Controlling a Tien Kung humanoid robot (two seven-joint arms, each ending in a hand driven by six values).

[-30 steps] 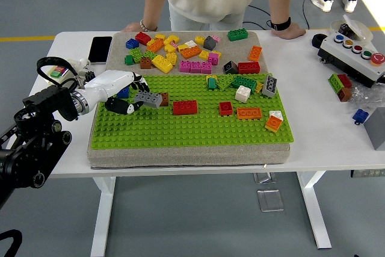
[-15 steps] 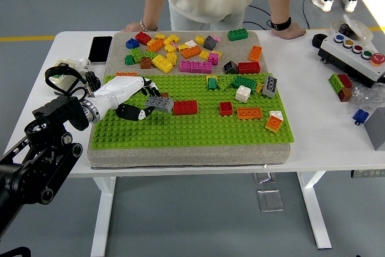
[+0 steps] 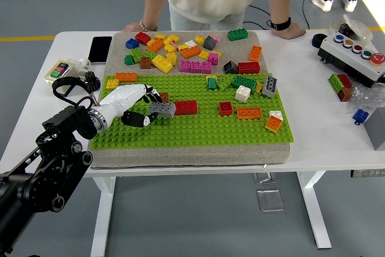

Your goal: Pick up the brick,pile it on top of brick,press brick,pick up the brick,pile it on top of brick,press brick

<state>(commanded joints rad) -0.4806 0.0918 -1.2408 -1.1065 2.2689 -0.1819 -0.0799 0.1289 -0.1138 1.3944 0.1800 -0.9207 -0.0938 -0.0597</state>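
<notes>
Gripping a grey brick [image 3: 162, 109] between curled fingers and thumb, the left hand [image 3: 135, 105] sits low over the left part of the green baseplate [image 3: 198, 127]; the fingers are closed narrow around the brick's left end, so this hand is holding, not reaching; the brick's long axis runs roughly left to right, tipped slightly, and its right end lies just beside, maybe touching, the red brick [image 3: 185, 107]; that red brick is to the right of the hand, long axis also left to right, so the two are close to lined up; a small brown brick [image 3: 163, 97] sits just behind the grey one; whether the grey brick is clear of the studs or resting on them is hard to tell from this angle; the likely step is piling grey onto red, which would call for a lift and a short shift to the right before pressing down; the right hand is not in view, so the left does this alone; a person stands at the far side of the table [image 3: 313, 82], both hands resting on its edge.
</notes>
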